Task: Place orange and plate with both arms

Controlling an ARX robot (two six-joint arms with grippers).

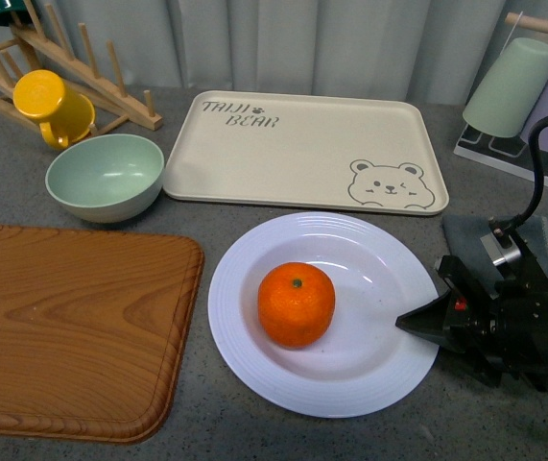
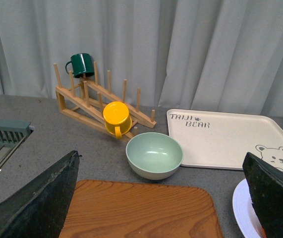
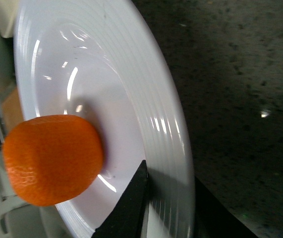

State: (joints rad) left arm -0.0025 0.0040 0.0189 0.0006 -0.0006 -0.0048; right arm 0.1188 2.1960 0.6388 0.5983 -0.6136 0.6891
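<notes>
The orange point(image 1: 296, 303) sits in the middle of the white plate point(image 1: 254, 336) on the grey counter. My right gripper point(image 1: 416, 325) is shut on the plate's right rim. In the right wrist view one black finger point(image 3: 131, 203) lies inside the plate point(image 3: 146, 89) next to the orange point(image 3: 52, 158); the other finger is under the rim. My left gripper point(image 2: 161, 198) is open and empty, held level short of the wooden board point(image 2: 136, 210). The plate's edge point(image 2: 243, 210) shows beside its right finger. The left arm is out of the front view.
A wooden cutting board point(image 1: 62, 327) lies left of the plate. A pale green bowl point(image 1: 106, 176), a yellow cup point(image 1: 53, 106) on a wooden rack point(image 1: 82, 67) and a beige bear tray point(image 1: 302, 149) stand behind. Upturned cups point(image 1: 509, 86) stand at the back right.
</notes>
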